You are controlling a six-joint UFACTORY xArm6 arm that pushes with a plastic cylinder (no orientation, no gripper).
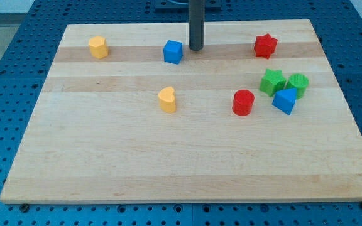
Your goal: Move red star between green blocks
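— Near the view's top, what sits around my tip (196, 49)?

— Your tip is down on the wooden board (105, 163), just beside the blue cube (173, 51), on its right. The rod has no jaws, so nothing spreads, closes or pinches; it touches no block that I can tell.

— Where is the red star (265, 45)?

— On the same top band, well to the right of your tip, alone. Below it lie the green star (272, 82) and the green cylinder (298, 84), side by side and nearly touching, so hardly any gap shows between them.

— What crowds that spot?

— The blue wedge-like block (285, 100) sits just below the 2 greens, against them. The red cylinder (243, 103) stands left of it, slightly apart.

— And the rest?

— A yellow hexagonal block (97, 47) at the top left, and a yellow heart (167, 99) near the middle.

— The count?

— 2 red, 2 green, 2 blue, 2 yellow: 8 blocks.
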